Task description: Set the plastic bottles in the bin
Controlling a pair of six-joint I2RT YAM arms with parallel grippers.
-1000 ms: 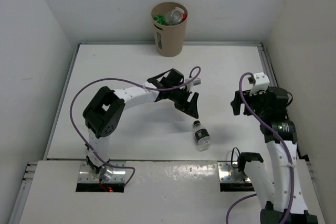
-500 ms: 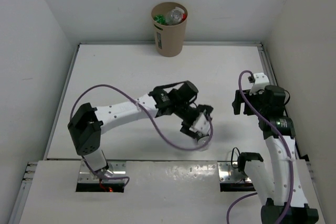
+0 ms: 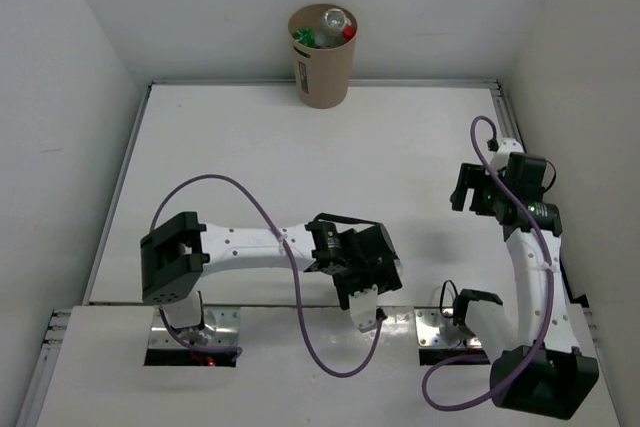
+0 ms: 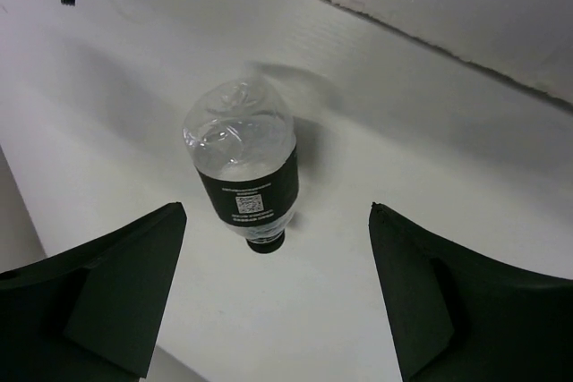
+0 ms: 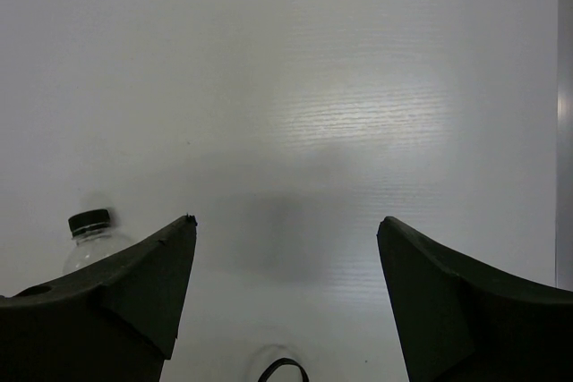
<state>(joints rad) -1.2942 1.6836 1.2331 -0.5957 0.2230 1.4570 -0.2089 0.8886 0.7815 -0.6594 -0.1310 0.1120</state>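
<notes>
One of the plastic bottles point(image 4: 243, 163), clear with a black label and black cap, lies on the white table with its cap toward my left wrist camera. My left gripper point(image 4: 277, 209) is open just above it, one fingertip on each side of the cap end, touching nothing. In the top view my left gripper point(image 3: 365, 272) covers this bottle. My right gripper point(image 5: 287, 219) is open and empty over bare table; a black-capped bottle point(image 5: 89, 225) peeks out beside its left finger. The tan bin point(image 3: 322, 67) stands at the far edge with several bottles point(image 3: 335, 20) inside.
The raised white platform edge point(image 4: 430, 38) runs just in front of the bottle. A purple cable point(image 3: 300, 332) loops from my left arm over the near platform. My right gripper point(image 3: 468, 192) hovers by the table's right side rail point(image 3: 505, 112).
My left arm swung toward the near edge and came over the lying bottle, its jaws opening wider. The right arm shifted slightly. The bottles in the bin settled.
</notes>
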